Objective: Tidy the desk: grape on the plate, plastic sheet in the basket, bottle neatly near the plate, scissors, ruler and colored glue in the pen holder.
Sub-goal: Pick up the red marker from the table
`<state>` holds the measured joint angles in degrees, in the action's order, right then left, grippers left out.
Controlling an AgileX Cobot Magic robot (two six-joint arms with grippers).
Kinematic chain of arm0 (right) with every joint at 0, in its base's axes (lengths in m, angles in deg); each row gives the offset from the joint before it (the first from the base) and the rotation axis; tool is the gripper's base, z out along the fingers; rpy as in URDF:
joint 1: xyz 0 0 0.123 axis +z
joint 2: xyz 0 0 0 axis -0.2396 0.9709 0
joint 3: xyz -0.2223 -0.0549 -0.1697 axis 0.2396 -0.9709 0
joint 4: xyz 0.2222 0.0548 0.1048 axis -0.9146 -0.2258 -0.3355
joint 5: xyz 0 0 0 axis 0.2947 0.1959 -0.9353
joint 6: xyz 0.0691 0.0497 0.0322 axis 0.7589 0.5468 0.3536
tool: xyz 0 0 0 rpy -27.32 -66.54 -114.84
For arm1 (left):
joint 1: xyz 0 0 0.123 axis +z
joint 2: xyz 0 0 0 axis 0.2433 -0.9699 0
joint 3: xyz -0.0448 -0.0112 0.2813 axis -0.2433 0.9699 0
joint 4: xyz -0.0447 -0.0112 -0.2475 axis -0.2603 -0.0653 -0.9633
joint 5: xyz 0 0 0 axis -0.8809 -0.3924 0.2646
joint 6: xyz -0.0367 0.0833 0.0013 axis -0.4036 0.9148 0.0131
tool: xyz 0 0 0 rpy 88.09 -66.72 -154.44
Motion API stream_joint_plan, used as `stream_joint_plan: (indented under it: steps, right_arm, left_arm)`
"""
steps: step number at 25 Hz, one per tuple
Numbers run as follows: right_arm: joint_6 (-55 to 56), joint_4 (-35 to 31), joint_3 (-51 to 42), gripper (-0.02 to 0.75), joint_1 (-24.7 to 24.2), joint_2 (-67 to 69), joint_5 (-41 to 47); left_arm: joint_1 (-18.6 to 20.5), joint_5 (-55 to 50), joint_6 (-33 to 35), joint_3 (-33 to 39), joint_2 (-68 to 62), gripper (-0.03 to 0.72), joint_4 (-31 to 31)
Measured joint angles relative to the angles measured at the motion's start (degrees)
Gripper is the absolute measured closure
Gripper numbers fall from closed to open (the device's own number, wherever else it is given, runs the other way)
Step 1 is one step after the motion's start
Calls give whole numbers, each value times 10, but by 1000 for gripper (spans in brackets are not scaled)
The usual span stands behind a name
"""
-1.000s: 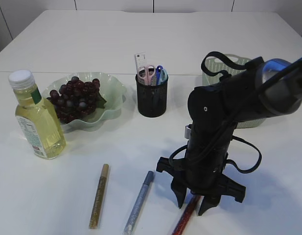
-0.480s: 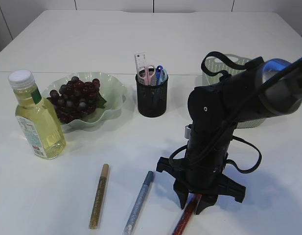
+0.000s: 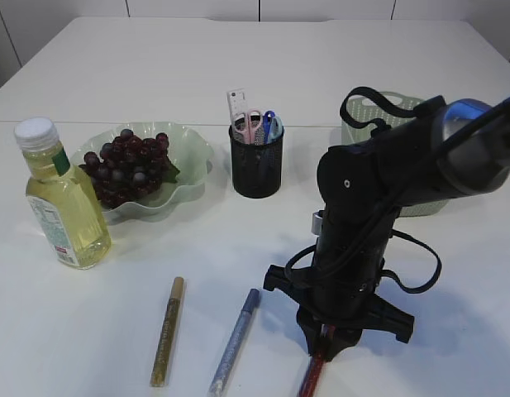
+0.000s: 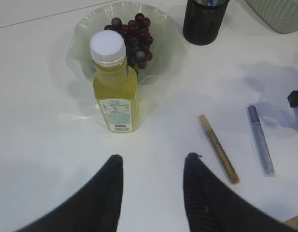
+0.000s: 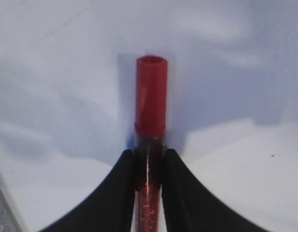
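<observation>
Right hand: I have it pointed down at the near edge of the tabletop, both fingers closed against the red glitter glue. In the right wrist view the tube runs straight out between the fingers, its red cap clear of them, its long axis in line with the hand. From the exterior view the tube lies with one end toward me and the other under the hand.

Left hand: fingers spread apart, holding nothing, hovering over bare tabletop short of the bottle.

Gold glue and silver glue: lying side by side left of the right hand, apart from each other, long axes running roughly toward and away from me.

Plate: holds the grape bunch.

Bottle: upright, white cap on, yellow contents, just beside the plate's left edge.

Pen holder: black mesh, behind centre; holds the ruler, pink-handled scissors and a blue item I cannot identify.

Basket: pale green, far right, mostly hidden behind the right arm; I cannot see its contents.
</observation>
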<state>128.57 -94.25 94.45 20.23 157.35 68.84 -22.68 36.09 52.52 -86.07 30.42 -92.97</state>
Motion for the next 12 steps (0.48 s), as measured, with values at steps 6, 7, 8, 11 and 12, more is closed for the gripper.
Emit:
stream_joint_plan:
  steps: [6,7,8,11,12]
  right_arm:
    - [-34,0,0,576,0,0,0]
    - [-47,0,0,577,0,0,0]
    - [-58,0,0,577,0,0,0]
    - [-94,0,0,577,0,0,2]
    - [-103,0,0,577,0,0,4]
  left_arm:
    - [0,0,0,0,0,379,2]
    - [0,0,0,0,0,379,2]
    - [0,0,0,0,0,379,2]
    - [0,0,0,0,0,379,2]
    - [0,0,0,0,0,379,2]
